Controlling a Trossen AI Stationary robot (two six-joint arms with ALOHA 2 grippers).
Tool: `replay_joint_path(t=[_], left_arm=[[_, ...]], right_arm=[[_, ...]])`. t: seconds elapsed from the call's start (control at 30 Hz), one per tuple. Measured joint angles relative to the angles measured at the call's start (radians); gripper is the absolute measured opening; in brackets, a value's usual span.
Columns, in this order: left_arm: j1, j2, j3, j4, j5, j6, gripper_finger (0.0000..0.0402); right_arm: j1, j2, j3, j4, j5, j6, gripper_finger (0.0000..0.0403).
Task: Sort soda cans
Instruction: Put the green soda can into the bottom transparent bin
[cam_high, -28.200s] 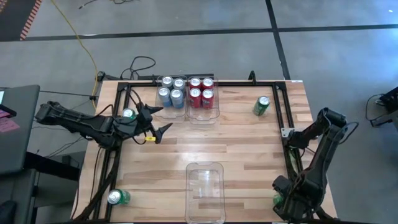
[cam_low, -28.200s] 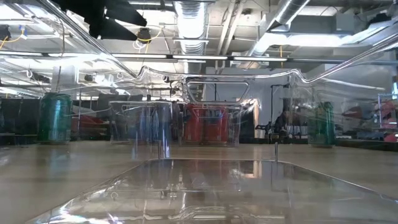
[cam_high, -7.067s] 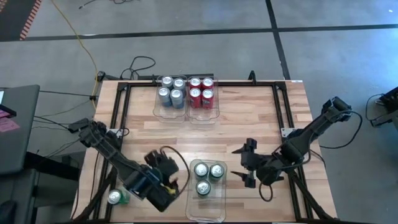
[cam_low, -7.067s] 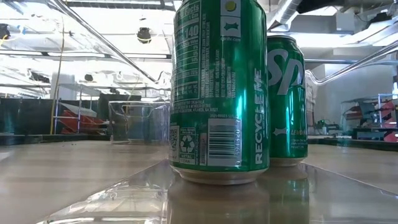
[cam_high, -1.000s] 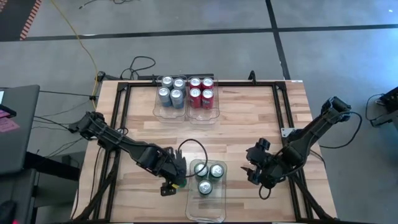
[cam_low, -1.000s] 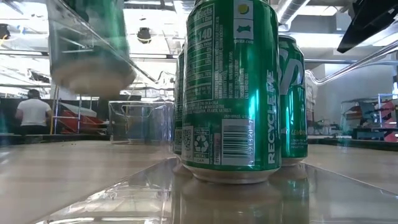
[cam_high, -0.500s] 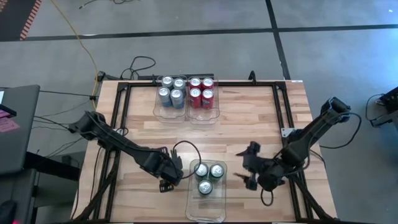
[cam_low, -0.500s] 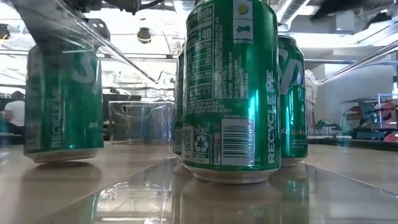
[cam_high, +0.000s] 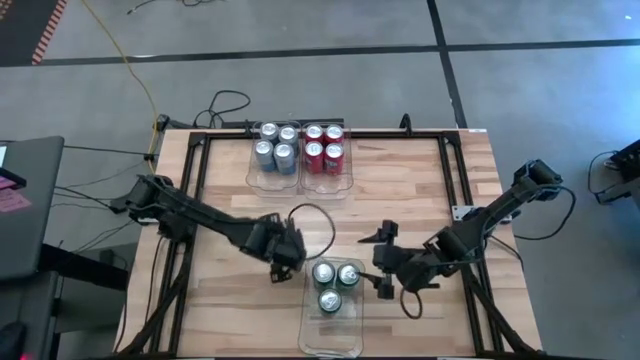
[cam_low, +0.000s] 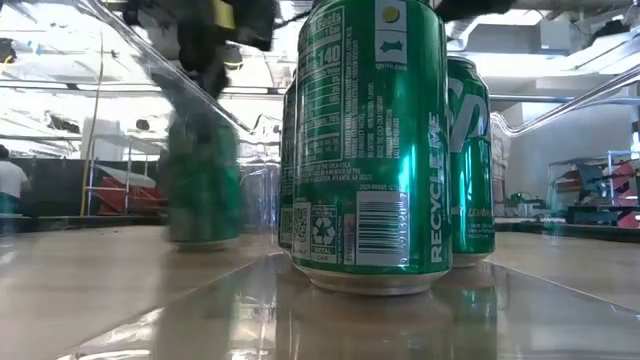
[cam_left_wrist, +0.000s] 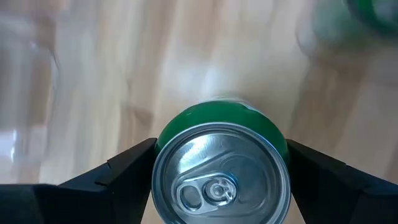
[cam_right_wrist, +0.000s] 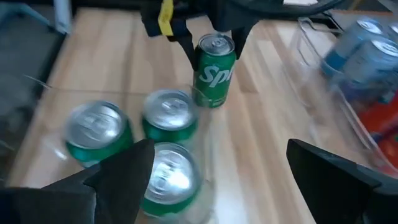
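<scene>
Green cans (cam_high: 335, 284): three in near bin (cam_high: 331, 325); fourth (cam_right_wrist: 214, 70) apparently gripped by left tool (cam_high: 284, 258); right tool (cam_high: 381, 261) open.

My left arm reaches in from the table's left edge toward the middle, wrist bent down, and its gripper (cam_high: 284, 252) has both fingers (cam_left_wrist: 118, 171) clamped on either side of an upright green can (cam_left_wrist: 221, 163). My right arm comes in low from the right side, elbow up, with its gripper (cam_high: 381, 260) hanging in the middle of the table, fingers (cam_right_wrist: 339, 171) spread wide with nothing between them.
</scene>
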Motion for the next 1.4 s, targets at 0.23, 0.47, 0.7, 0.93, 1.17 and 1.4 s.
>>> replay_joint_path(t=[0.23, 0.47, 0.7, 0.93, 1.17, 1.4], left_arm=[[0.121, 0.002, 0.0, 0.1, -0.007, 0.189, 0.0311], [0.2, 0.004, -0.001, 0.166, 0.005, 0.309, 0.0323], [0.227, 0.004, -0.001, 0.209, 0.043, 0.357, 0.0355], [0.238, 0.003, 0.007, 0.191, 0.042, 0.391, 0.0372], [0.216, 0.002, 0.093, 0.047, 0.039, 0.336, 0.0373], [0.132, -0.018, 0.152, -0.052, -0.147, 0.186, 0.0373]], right_arm=[[-0.075, 0.0, 0.0, -0.075, 0.0, -0.041, 0.0384], [-0.18, 0.0, 0.0, 0.047, -0.084, -0.217, 0.0384], [-0.325, 0.002, -0.001, 0.15, -0.315, -0.284, 0.0384], [-0.412, 0.002, -0.015, 0.165, -0.391, -0.298, 0.0384], [-0.479, 0.003, -0.081, 0.286, -0.518, -0.294, 0.0384], [-0.495, 0.001, -0.084, 0.31, -0.532, -0.32, 0.0384]])
